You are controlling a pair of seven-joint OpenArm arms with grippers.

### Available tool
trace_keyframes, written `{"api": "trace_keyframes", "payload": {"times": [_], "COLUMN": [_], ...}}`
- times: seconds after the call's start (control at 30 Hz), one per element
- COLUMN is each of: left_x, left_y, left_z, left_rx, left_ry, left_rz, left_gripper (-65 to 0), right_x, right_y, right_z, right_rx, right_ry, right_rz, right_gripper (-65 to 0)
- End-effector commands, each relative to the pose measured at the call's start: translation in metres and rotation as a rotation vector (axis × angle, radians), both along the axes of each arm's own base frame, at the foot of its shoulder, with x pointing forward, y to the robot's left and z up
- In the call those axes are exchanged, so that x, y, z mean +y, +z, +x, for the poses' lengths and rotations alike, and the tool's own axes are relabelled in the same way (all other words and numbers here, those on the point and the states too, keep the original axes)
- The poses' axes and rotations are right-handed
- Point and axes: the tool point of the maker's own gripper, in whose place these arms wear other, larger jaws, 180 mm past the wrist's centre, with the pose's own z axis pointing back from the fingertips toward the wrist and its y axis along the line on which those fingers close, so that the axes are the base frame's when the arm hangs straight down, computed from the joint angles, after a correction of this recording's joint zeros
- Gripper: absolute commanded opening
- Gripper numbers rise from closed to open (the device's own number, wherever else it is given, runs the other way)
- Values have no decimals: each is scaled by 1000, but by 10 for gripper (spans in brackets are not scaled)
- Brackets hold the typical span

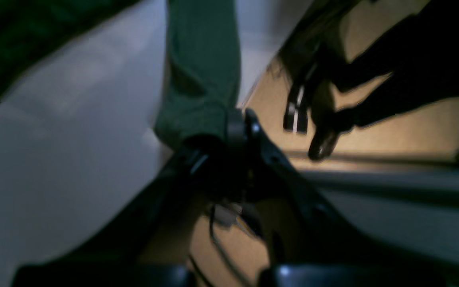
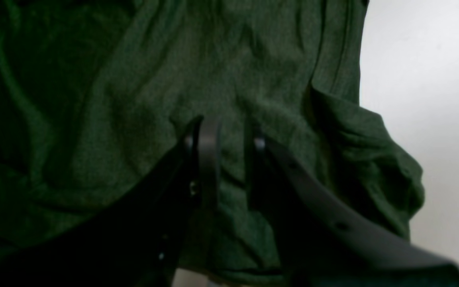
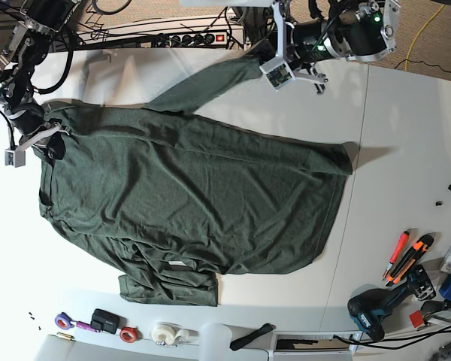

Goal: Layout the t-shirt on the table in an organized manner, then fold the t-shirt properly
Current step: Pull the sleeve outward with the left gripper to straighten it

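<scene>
Green fabric of the t-shirt lies spread and wrinkled across the white table, one part folded under at its near edge. Left gripper has its jaws pressed together, pinching the end of a sleeve stretched toward the table's far edge. Right gripper hovers above the shirt, its 2 jaws slightly apart with nothing between them.
</scene>
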Motion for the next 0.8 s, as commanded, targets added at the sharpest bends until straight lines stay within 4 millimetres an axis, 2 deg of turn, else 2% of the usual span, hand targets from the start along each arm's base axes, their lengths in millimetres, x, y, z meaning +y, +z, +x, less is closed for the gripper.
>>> {"api": "trace_keyframes", "payload": {"times": [0.0,0.1,0.33,0.5,0.57,0.77], "left_x": [-5,-5,11,18,28,78], "left_y": [12,11,-35,-45,-44,-35], "left_z": [2,10,40,46,48,53], "left_rx": [-31,-53,39,59,69,94], "left_ry": [2,23,134,147,153,226], "left_rz": [-47,-50,26,36,37,5], "left_gripper": [-650,-650,-650,-650,-650,-650], "right_x": [-5,-5,-5,-5,-7,-30], "right_y": [18,19,19,19,18,21], "right_z": [8,9,9,9,9,11], "right_rx": [-58,-62,-64,-63,-61,-79], "right_ry": [15,15,15,14,12,-38], "right_rz": [-26,-26,-26,-27,-38,-188], "right_gripper": [-540,-540,-540,-540,-540,-540]}}
